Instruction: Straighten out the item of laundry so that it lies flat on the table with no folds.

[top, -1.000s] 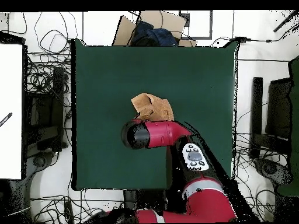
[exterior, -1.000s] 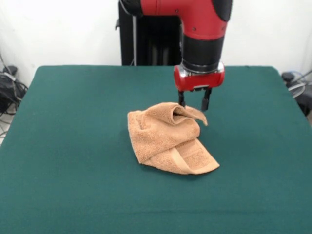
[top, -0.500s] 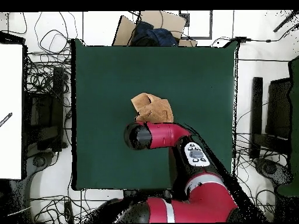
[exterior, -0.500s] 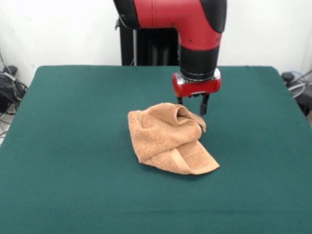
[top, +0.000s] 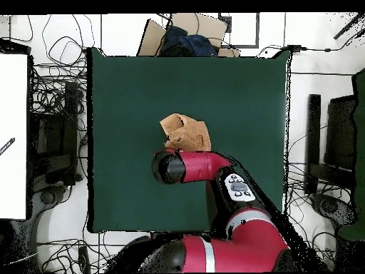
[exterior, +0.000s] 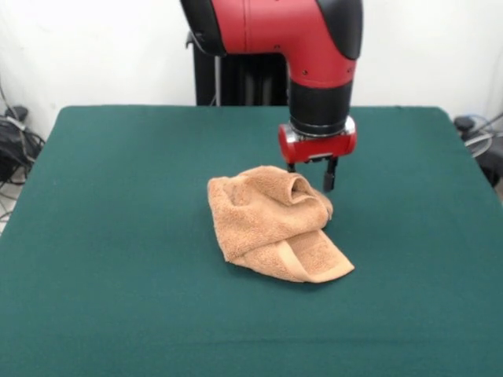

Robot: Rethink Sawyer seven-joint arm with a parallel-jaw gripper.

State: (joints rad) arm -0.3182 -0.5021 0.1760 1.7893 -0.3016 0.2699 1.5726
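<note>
The item of laundry [exterior: 267, 224] is a peach-orange towel lying crumpled and folded over itself near the middle of the green table [exterior: 118, 236]. One banded corner points toward the near right. My gripper [exterior: 310, 177] hangs straight down at the heap's far right edge, open. Its fingers [exterior: 329, 179] straddle the top fold and nothing is clamped between them. From overhead the towel [top: 184, 133] shows just beyond the arm's wrist [top: 170, 165], which hides the gripper; the table [top: 235, 93] spreads wide around it.
Cables, monitors and boxes crowd the floor around the table in the overhead view. A cardboard box [top: 187, 32] sits past one edge and a white board [top: 13, 135] past another. The black pedestal [exterior: 244, 78] stands behind the arm.
The towel flap that stood up beside the fingers has sunk down onto the heap. The gripper has shifted slightly and stays open over the same edge.
</note>
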